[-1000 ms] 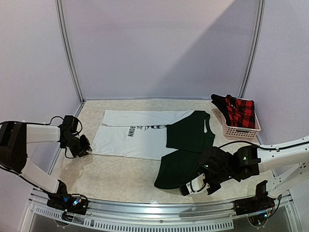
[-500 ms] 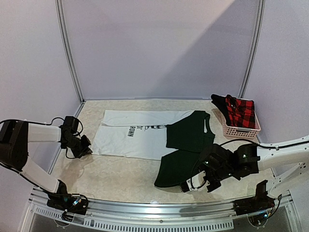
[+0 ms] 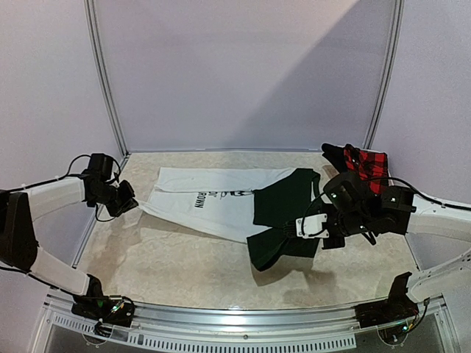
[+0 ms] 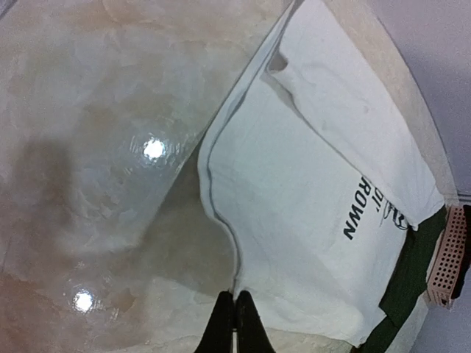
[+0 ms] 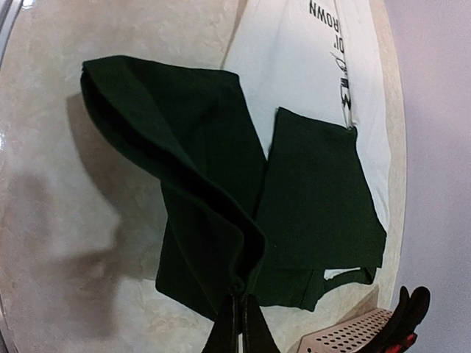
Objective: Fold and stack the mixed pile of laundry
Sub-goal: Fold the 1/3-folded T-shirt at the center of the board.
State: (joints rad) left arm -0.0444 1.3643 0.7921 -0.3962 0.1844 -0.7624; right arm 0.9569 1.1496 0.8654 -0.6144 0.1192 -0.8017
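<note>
A: Looked like the fold itself, and early in it: two pieces pinched and held up at once, nothing stacked yet.

B: Agreed. Found the left fingers (image 4: pixel 223 331) pressed fully together on the near-left hem of the white cloth (image 3: pixel 213 200). Had that corner held clear of the tabletop (image 3: pixel 169 257), with the rest spread flat toward the far right.

A: Saw the right fingers (image 5: pixel 227 334) clamped just as tight on a doubled edge of the dark green garment (image 3: pixel 283 220) (draped loosely below the grip, with its low end just clear of the tabletop). Spotted a flat dark panel just beyond, overlapping the white cloth's right end. Could not say whether one garment or two.

B: Noted the checked flannel shirt (image 3: pixel 366 168) heaped in the pink basket (image 3: pixel 368 197) at the far right, well apart from the left arm only.

A: Judged the task far from done, then.

B: Same here. Probably called for carrying the dark edge toward the far side together with the white hem, to fold them over.

A: Worth minding the overlap. Risked dragging the white cloth askew with any pull from both sides at once.
</note>
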